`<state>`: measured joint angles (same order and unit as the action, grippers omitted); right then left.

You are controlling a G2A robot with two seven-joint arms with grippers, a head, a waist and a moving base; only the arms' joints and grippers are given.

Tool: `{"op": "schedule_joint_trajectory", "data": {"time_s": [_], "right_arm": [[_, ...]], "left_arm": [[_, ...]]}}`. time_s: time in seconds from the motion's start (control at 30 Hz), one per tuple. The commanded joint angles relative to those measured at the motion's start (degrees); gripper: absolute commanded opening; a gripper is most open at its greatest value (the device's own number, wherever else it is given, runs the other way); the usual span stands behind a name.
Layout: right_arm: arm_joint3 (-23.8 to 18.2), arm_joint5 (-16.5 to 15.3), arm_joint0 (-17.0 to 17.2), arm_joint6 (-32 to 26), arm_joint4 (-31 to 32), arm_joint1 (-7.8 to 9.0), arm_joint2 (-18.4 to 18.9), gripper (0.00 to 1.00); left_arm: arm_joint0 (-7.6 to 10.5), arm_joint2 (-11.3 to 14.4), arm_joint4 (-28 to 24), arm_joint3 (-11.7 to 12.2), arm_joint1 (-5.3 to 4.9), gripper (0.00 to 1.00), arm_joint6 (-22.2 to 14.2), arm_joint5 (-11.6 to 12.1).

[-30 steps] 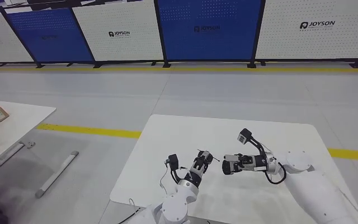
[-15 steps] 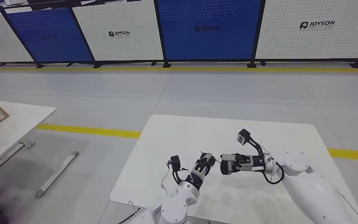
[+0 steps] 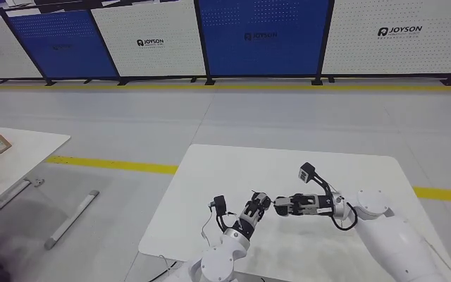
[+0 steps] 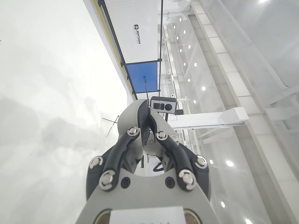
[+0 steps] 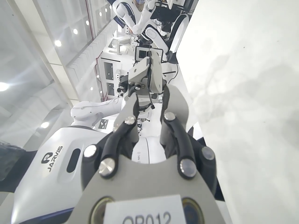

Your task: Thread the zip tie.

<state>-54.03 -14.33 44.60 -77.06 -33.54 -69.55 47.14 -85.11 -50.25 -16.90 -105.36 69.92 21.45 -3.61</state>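
The zip tie (image 4: 146,92) is a thin black strand sticking out past the tips of my left gripper (image 4: 146,108), which is shut on it. From above, the left gripper (image 3: 261,202) and the right gripper (image 3: 279,205) sit tip to tip over the middle of the white table (image 3: 317,166), nearly touching. In the right wrist view my right gripper (image 5: 150,92) is open, its fingers (image 5: 166,96) apart. The left gripper (image 5: 148,71) faces it just beyond, and the zip tie (image 5: 149,83) runs down between the fingers.
The table's near-left edge (image 3: 151,243) lies close behind the left arm. A second white table (image 3: 28,151) stands off to the left across the floor. Blue and white panels (image 3: 261,35) line the back.
My right gripper has moved left toward the left gripper, closing the gap between them. The left gripper has shifted slightly toward it, still holding the zip tie.
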Motion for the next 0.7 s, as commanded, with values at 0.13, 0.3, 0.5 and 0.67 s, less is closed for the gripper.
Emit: {"op": "schedule_joint_trajectory", "data": {"time_s": [0.13,0.3,0.5,0.67], "right_arm": [[0.44,-0.02,-0.17,-0.53,0.21,-0.26,0.04,0.0],[0.73,0.04,-0.3,-1.24,0.24,-0.45,0.18,0.0],[0.96,0.11,-0.53,-2.58,0.42,-0.5,0.53,0.0],[0.96,0.11,-0.53,-2.58,0.42,-0.5,0.53,0.0]], "left_arm": [[-0.36,-0.33,0.64,-0.08,0.34,0.0,0.05,-0.06],[-0.61,-0.57,1.27,-0.02,0.63,0.0,-0.01,-0.2],[-0.61,-0.61,1.79,0.13,0.7,1.0,-0.06,-0.5],[-0.61,-0.61,1.79,0.13,0.7,1.0,-0.06,-0.5]]}}
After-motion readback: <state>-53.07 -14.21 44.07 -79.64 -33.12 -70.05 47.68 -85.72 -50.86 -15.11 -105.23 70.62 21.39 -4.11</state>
